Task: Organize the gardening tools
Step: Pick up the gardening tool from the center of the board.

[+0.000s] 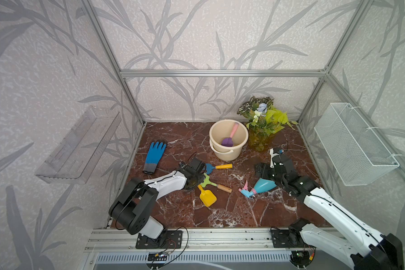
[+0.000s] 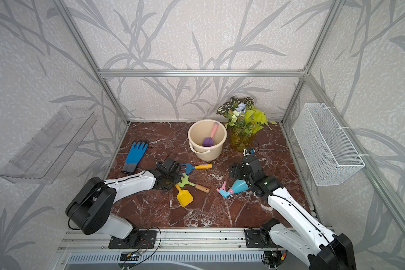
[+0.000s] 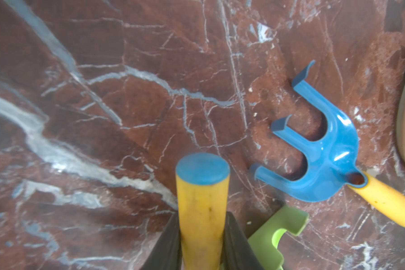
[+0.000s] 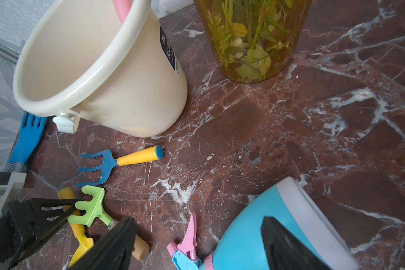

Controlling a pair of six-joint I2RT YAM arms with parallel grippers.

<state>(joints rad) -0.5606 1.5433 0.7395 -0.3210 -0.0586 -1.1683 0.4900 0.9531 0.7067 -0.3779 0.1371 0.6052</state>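
My left gripper is shut on the yellow shovel by its blue-capped handle, low over the floor. The shovel's blade lies flat. Beside it lie the green wood-handled rake and the blue yellow-handled fork. The purple pink-handled scoop stands inside the cream bucket. On its side lies the light-blue spray bottle, pink trigger pointing away from me. My right gripper hovers open over it, one finger in front of the bottle's body, the other toward the rake's wooden handle.
A blue glove lies at the left of the marble floor. A yellow vase of plants stands right of the bucket. A clear shelf hangs on the left wall, a white wire basket on the right wall.
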